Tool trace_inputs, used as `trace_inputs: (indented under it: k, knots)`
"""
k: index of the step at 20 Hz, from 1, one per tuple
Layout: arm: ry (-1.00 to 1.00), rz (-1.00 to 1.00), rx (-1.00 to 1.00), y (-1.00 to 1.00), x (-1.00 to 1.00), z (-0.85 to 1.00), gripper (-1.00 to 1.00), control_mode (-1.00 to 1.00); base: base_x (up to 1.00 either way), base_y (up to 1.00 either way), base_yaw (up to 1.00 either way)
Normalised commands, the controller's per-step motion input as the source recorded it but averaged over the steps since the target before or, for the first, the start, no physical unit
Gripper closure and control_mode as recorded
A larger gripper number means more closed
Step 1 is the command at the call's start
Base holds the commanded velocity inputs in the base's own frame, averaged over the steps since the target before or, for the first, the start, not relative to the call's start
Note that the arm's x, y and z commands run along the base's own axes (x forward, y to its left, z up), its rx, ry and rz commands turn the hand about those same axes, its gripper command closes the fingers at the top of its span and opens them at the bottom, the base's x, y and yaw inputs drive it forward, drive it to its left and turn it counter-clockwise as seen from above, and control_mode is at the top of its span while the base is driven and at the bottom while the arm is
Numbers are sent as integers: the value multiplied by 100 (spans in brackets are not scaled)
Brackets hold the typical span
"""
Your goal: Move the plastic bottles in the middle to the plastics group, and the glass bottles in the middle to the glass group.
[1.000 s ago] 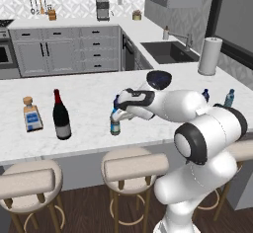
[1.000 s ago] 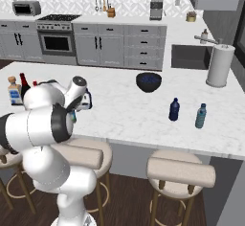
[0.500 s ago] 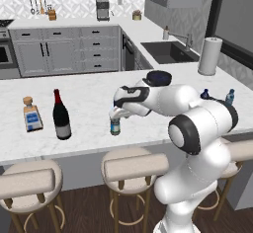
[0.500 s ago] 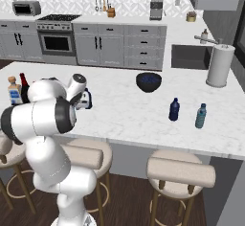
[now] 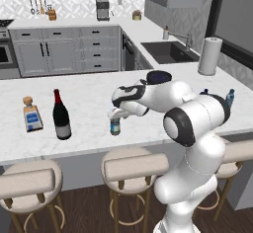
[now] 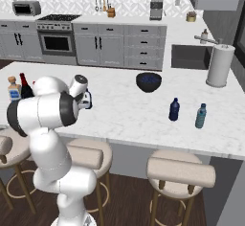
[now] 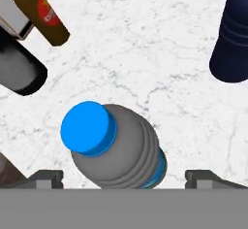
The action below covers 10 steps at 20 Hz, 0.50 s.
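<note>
Now the end effector [image 7: 124, 177] stands spread around a grey blue-capped bottle [image 7: 114, 148].
Wine bottle [image 7: 19, 70] at ten o'clock, dark blue bottle [image 7: 232, 39] at two, both apart on the table [image 7: 145, 58].

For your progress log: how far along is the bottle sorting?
Done: the glass bottles, grouped together. In hand: the gripper hangs over the grey plastic bottle, jaws apart on either side of it. Left: that bottle, plus the dark blue bottle in the middle.

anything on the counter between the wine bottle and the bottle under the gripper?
No. In the left base view the marble between the wine bottle and the grey bottle under the gripper is bare.
</note>
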Motion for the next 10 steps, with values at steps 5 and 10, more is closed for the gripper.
trace_inputs:
  k: [5,10]
  knots:
    - [0,3,0,4,14,-11,-100,-100,0,0,0]
    - [0,5,0,6,1,-8,-100,-100,0,0,0]
